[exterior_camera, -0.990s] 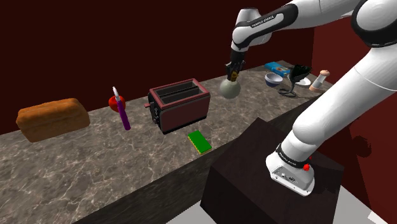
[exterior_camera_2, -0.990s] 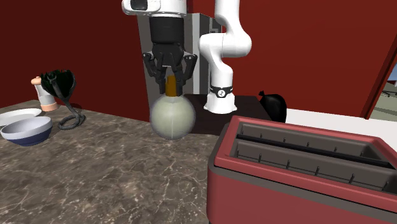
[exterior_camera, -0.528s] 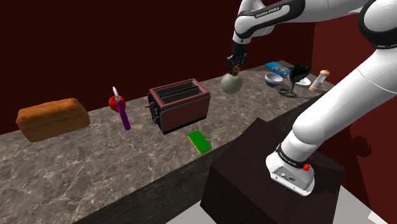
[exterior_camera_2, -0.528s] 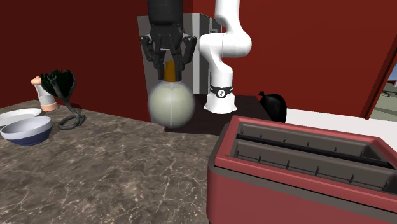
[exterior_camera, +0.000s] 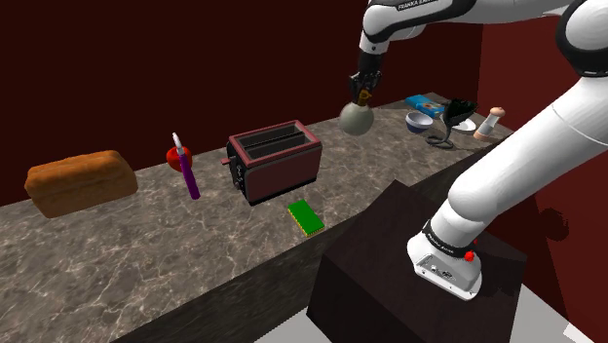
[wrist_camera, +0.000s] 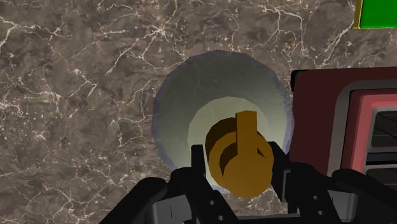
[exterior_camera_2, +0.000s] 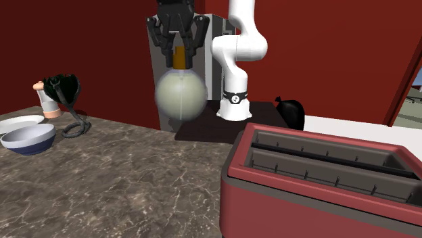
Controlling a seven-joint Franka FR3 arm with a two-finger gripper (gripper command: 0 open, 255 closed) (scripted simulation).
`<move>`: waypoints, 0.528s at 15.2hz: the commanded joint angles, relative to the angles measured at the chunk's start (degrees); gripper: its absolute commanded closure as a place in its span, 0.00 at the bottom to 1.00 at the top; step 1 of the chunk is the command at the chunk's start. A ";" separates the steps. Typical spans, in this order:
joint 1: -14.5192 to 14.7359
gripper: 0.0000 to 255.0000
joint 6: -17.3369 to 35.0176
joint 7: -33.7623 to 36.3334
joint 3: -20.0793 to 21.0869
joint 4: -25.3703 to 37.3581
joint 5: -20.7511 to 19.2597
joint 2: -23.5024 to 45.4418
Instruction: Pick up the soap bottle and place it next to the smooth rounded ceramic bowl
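Shoulder view, left to right: a brown bread loaf lay on the marbled counter, far to the left of the red toaster. Closer to the toaster on that same side sat a small red object and a purple-handled utensil. A green sponge lay just right of the toaster, toward the counter's front edge. Up and to the right of the toaster hung the soap bottle, a pale round body with an amber pump top, lifted above the counter; the jaws were closed on that amber top from both sides. Farther right of the toaster, well apart from the bottle, stood the blue-white bowl and a white plate.
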 commanded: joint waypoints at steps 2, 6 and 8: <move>0.01 1.00 -2.53 -0.03 0.05 2.09 0.00 -0.45; 0.04 1.00 -5.63 -0.05 0.13 4.77 0.01 -0.87; -0.53 1.00 -5.88 -1.45 -0.75 5.36 -0.17 -0.59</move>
